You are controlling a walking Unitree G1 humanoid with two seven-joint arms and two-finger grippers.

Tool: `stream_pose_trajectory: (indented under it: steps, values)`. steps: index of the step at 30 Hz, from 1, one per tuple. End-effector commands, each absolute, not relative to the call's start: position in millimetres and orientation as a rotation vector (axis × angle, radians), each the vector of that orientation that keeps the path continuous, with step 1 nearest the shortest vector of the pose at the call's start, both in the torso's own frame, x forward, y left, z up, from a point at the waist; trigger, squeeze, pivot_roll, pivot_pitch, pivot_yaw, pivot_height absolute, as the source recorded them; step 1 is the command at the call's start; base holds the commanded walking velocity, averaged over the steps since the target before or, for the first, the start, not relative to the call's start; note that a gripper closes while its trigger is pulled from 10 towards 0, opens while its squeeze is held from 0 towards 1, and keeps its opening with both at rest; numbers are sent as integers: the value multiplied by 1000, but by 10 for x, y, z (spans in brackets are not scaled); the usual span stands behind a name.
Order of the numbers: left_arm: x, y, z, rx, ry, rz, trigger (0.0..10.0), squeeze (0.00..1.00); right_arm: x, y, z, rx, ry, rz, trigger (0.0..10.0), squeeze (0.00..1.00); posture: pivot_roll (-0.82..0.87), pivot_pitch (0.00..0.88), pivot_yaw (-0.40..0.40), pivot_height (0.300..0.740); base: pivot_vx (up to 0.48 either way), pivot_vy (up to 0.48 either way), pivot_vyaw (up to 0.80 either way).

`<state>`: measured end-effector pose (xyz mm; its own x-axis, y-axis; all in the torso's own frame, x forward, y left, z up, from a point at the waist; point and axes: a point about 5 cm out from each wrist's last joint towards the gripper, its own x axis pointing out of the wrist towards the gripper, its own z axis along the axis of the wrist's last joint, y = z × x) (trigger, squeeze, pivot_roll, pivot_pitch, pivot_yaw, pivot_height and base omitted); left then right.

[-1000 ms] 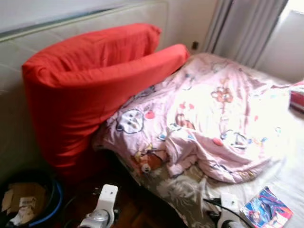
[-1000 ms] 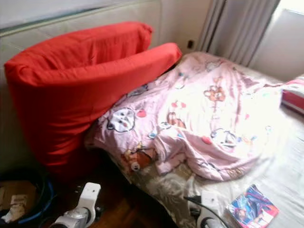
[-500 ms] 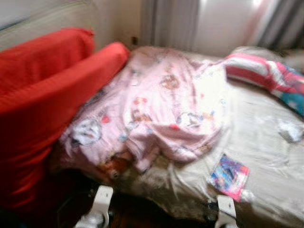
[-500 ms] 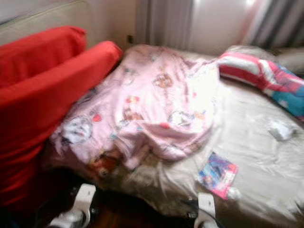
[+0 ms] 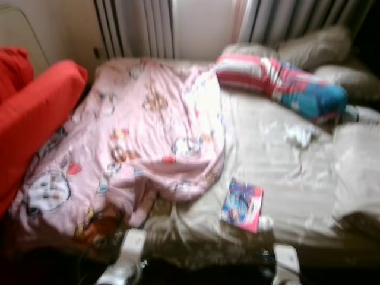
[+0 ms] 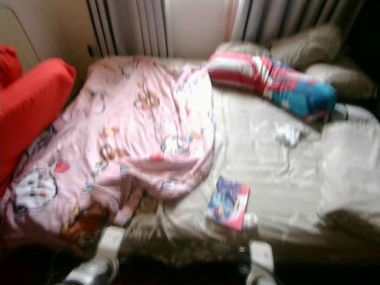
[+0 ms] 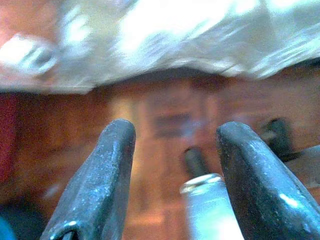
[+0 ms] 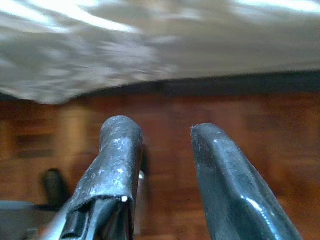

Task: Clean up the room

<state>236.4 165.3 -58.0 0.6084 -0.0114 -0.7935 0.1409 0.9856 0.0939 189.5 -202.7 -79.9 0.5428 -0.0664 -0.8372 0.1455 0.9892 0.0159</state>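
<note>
A bed with a beige sheet (image 5: 297,178) lies before me. A rumpled pink cartoon blanket (image 5: 136,136) covers its left half. A colourful booklet (image 5: 242,205) rests near the bed's front edge, and a small white crumpled thing (image 5: 298,135) lies further back. Both arms hang low at the picture's bottom edge: the left arm (image 5: 126,261) and the right arm (image 5: 285,264). My left gripper (image 7: 172,145) is open over the wooden floor below the sheet's edge. My right gripper (image 8: 162,137) is open too, with nothing between its fingers.
A red cushion (image 5: 35,119) leans at the left of the bed. A striped pink, white and blue pillow (image 5: 279,80) and beige pillows (image 5: 320,47) lie at the head by the grey curtains (image 5: 142,27). Brown wooden floor (image 8: 250,150) runs under the bed's edge.
The whole picture has swept sideways: the camera has turned right, so the red cushion has slid to the left edge and the pillows and curtains have come into view. The arms still hang low.
</note>
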Motion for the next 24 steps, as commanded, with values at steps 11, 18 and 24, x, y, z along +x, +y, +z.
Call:
stream_pose_trajectory:
  steps: [11, 18, 24]
  values:
    - [2286, 1758, -623, 184, 947, -76, 10000, 0, 1931, -1974, -784, 110, 942, -144, 10000, 0, -78, 10, -21, 740, 0, -76, -215]
    - [2285, 1761, -623, 181, 949, -74, 10000, 0, 1932, -1972, -782, 116, 933, -155, 10000, 0, -78, 12, -21, 740, 0, -272, 0]
    - [2282, 1763, -624, 176, 950, -70, 10000, 0, 1934, -1971, -781, 113, 930, -157, 10000, 0, -77, 13, -21, 740, 0, -125, 0]
